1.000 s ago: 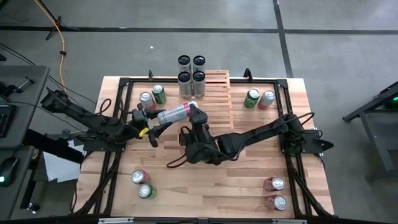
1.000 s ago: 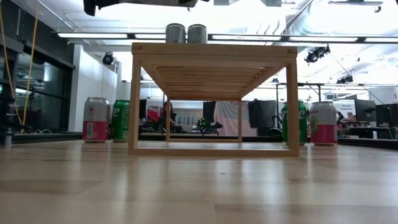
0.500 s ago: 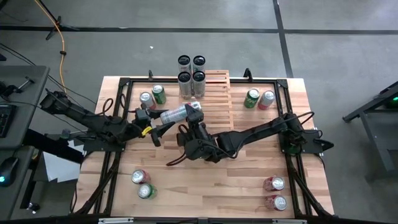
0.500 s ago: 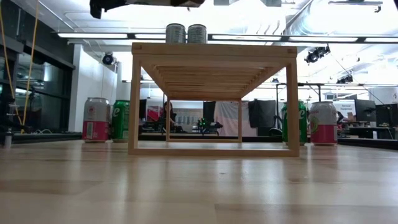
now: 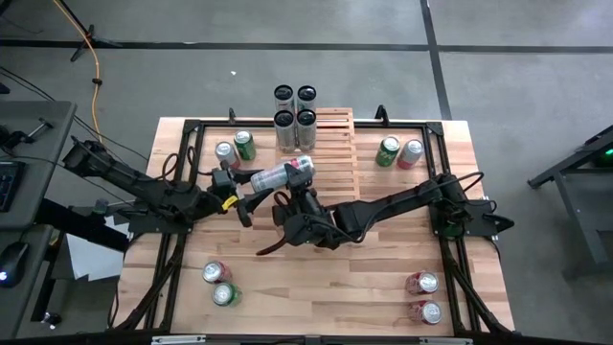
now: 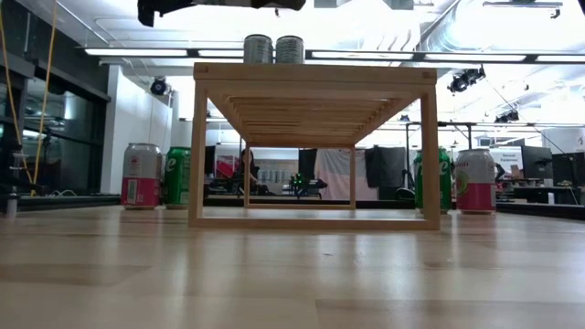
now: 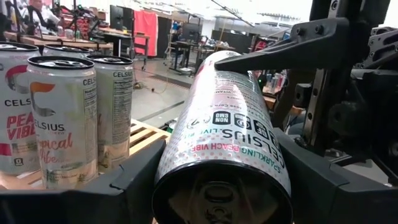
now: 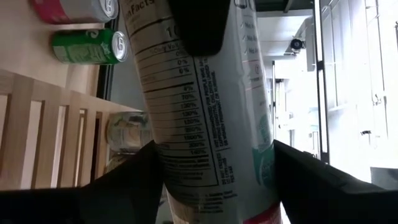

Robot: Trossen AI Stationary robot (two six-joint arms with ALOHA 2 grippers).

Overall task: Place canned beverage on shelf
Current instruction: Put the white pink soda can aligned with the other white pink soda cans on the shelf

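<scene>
Four cans [image 5: 295,118] on shelf [image 5: 321,144], apparently upright

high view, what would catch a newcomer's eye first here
Mid-table, both arms meet on one slim can held on its side in the air: the left pincer grips its top end while the right pincer closes around its body. Just behind them, four tall cans stand in a tight square at the far end of the shelf.
</scene>
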